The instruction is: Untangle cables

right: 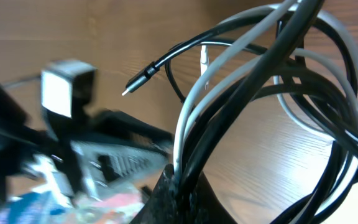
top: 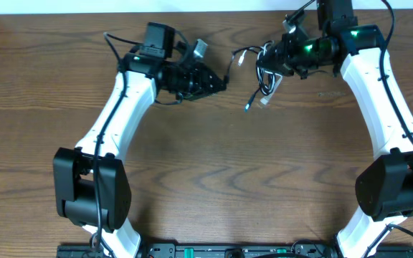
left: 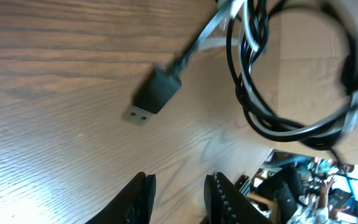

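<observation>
Closest in the right wrist view, the right hand [right: 176, 196] is clamping together on the cables [right: 250, 87], with black and white strands looping up out of its fingers in one tangle. From overhead, that bundle is sitting at the upper centre-right of the frame, over the tabletop [top: 206, 179], with loose ends trailing down-left. The left hand [left: 179, 190] is hovering just left of it, fingers apart and gripping nothing. A black USB plug [left: 149, 96] is pointing toward that hand. I cannot tell whether it is touching the wood.
</observation>
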You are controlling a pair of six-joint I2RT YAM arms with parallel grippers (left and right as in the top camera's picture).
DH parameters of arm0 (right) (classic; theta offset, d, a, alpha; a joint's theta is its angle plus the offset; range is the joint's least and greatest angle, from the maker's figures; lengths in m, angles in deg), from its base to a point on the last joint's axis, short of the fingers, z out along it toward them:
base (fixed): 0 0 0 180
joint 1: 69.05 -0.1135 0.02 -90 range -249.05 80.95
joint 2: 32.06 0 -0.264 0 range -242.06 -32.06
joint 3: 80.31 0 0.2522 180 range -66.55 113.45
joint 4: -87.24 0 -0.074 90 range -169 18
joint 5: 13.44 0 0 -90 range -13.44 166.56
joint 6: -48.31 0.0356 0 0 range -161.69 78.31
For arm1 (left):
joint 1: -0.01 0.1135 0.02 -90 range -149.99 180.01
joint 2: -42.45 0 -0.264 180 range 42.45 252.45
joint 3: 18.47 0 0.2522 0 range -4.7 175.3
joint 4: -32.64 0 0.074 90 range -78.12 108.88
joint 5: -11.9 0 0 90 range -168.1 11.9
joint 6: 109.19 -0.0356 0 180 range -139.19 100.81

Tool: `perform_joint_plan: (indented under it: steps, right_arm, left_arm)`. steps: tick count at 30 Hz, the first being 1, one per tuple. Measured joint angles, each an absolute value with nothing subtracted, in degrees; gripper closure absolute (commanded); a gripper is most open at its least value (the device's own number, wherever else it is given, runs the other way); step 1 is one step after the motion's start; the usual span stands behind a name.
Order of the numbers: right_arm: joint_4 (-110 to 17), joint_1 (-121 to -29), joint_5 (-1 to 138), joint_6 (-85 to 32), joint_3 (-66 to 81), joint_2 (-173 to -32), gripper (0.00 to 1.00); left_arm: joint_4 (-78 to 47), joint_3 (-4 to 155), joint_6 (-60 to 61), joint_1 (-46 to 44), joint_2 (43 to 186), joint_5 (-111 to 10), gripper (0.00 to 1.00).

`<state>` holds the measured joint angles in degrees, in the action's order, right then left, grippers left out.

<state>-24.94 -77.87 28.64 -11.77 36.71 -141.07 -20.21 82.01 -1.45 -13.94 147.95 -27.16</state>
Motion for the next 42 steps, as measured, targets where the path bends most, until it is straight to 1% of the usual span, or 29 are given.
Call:
perform_joint_plan:
  steps: [5,7,8,12,15,21,28,34,42]
  right_arm:
    - [-31.4,-77.8,23.7,-3.8,36.7,-141.1,0.99]
    - [-33.1,-77.8,21.9,0.4,36.7,-141.1,0.99]
    - [-34.3,-77.8,21.1,4.6,36.7,-141.1,0.99]
    - [-36.4,-77.8,20.0,11.9,36.7,-141.1,0.99]
    - [-37.0,-77.8,18.5,15.2,36.7,-141.1,0.99]
    - [-39.2,-76.2,15.4,18.1,36.6,-141.1,0.99]
    - [-42.0,-72.8,14.4,21.1,36.6,-141.1,0.99]
    - [-46.4,-72.3,12.9,24.4,36.6,-141.1,0.99]
    - [-46.7,-73.1,11.7,26.2,36.6,-141.1,0.99]
  left_arm:
    - [-16.4,82.0,0.2,-16.8,147.9,-28.7,0.68]
    - [-14.5,82.0,1.5,-17.3,147.9,-29.0,0.66]
    - [-13.5,82.0,2.1,-17.4,147.9,-29.0,0.66]
    - [-8.9,82.0,4.9,-17.8,147.9,-29.1,0.67]
    - [-5.5,82.0,5.7,-18.1,147.9,-28.7,0.66]
    - [2.9,82.0,3.2,-18.1,147.9,-20.5,0.66]
    - [4.7,82.0,-2.5,-18.1,147.9,-11.8,0.66]
    - [5.9,82.0,-5.3,-18.1,147.9,-9.4,0.66]
    - [11.9,82.0,-6.2,-18.4,147.9,-9.0,0.66]
